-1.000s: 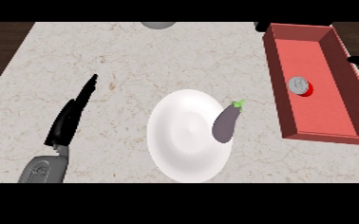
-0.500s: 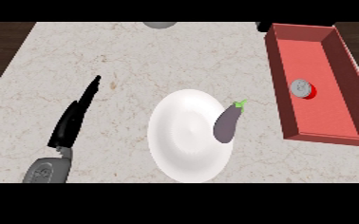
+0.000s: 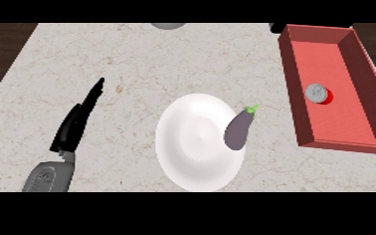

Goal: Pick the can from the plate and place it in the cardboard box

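We see the can [image 3: 317,93] in the box [image 3: 336,123], an eggplant [image 3: 237,130] on the plate's [image 3: 192,147] edge, our left hand [image 3: 73,124] straight-fingered over the desk [image 3: 147,64].

Plate [image 3: 195,144] sits front-middle on worktop [image 3: 147,64]. Eggplant [image 3: 238,129] lies on the plate's right rim. Box [image 3: 339,69] is right of the plate, apart from it, with the can [image 3: 317,93] inside. Left hand [image 3: 73,122] is left of the plate, apart.
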